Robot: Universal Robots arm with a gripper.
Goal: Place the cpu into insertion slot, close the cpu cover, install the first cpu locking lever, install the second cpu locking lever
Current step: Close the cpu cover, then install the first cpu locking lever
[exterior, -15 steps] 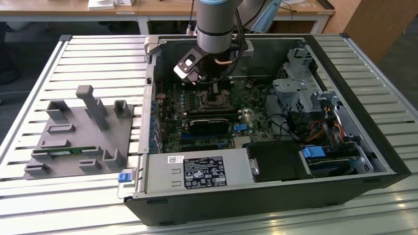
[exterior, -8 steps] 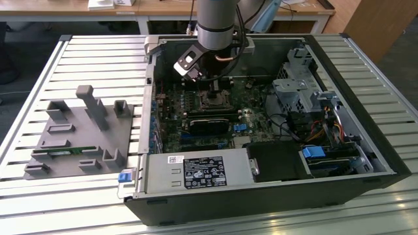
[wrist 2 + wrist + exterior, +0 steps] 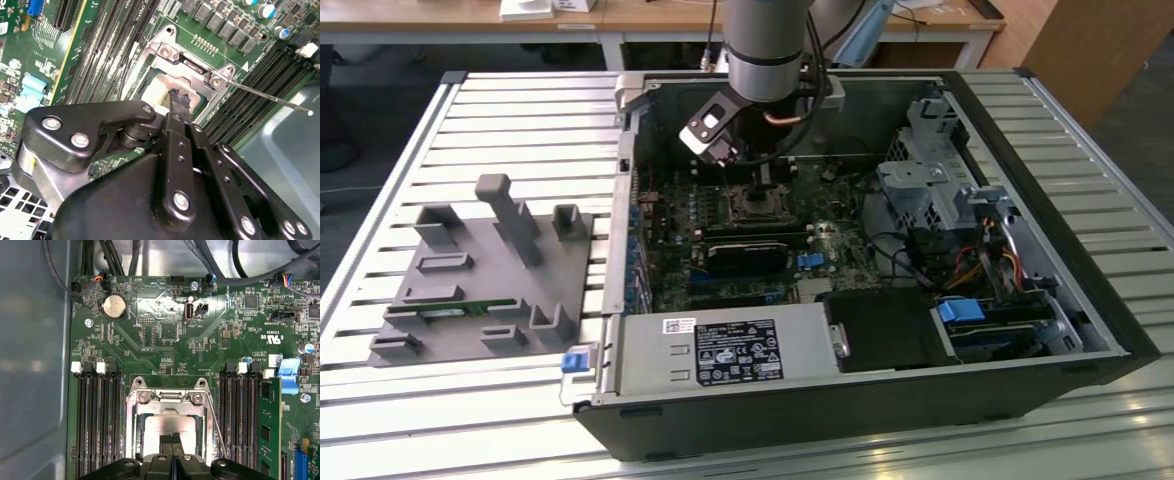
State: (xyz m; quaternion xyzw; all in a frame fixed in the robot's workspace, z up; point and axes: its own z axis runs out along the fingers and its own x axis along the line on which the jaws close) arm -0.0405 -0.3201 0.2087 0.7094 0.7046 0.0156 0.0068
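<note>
**CPU's in, levers not done**

Exterior view: the gripper (image 3: 767,185) hangs low over the motherboard (image 3: 847,205).

Second wrist view: the fingertips are pinched together and empty, right above the seated cpu (image 3: 152,92). One locking lever (image 3: 265,97) sticks out unlatched beside them.

First wrist view: the cpu cover (image 3: 172,397) looks folded down, I'd say.

Arm (image 3: 767,40) reaching straight down, wrist vertical, gripper (image 3: 179,100) pointing downward, fingertips (image 3: 185,102) pressed together
</note>
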